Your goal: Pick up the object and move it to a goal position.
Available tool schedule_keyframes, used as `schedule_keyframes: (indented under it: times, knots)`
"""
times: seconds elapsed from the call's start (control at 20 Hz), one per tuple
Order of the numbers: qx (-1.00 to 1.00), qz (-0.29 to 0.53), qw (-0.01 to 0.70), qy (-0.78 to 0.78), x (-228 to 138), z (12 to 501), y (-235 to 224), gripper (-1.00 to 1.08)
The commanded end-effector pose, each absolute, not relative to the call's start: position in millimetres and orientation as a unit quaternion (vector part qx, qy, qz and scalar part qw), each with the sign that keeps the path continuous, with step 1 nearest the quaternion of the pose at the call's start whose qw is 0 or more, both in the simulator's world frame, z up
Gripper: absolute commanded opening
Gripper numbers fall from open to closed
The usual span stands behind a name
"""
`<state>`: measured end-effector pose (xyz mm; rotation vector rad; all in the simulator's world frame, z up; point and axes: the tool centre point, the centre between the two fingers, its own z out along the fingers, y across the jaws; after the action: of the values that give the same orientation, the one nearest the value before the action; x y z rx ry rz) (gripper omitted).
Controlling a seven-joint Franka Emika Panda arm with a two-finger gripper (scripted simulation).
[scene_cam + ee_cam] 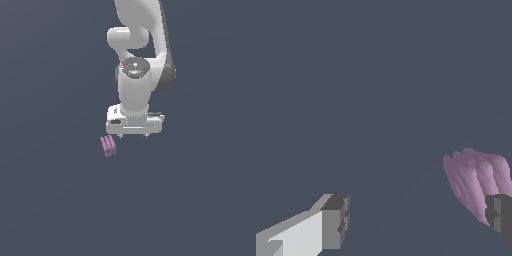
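Note:
The object (108,145) is a small pale purple-pink ribbed block lying on the dark grey floor. In the exterior view it sits just below my gripper (133,136) and toward that view's left. The gripper points down, open, with short finger stubs under the white hand. In the wrist view the object (472,176) lies close by one dark fingertip (499,215), which covers its near corner. The other fingertip (336,220) is far from it. The wide gap of my gripper (417,217) holds nothing. No goal marker shows.
The white arm (135,75) rises behind the hand toward the top of the exterior view. Plain dark grey floor (190,200) lies all around, with no other objects, walls or edges in view.

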<state>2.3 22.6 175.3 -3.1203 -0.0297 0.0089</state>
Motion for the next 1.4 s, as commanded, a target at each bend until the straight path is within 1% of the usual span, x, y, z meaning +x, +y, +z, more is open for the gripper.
schedule_keyframes:
  times: [0.0,0.55,0.95,1.35]
  knots:
    - [-1.0,0.003,0.011,-0.01,2.3,175.3,22.5,1.0]
    - [-1.0,-0.02,0.003,-0.002,11.2,200.6,20.4,1.0]
    - [-1.0,-0.018,0.003,-0.014,9.2,193.1,12.5,1.0]
    - [-0.998,-0.014,0.001,-0.054,2.7,172.7,-13.1,1.0]
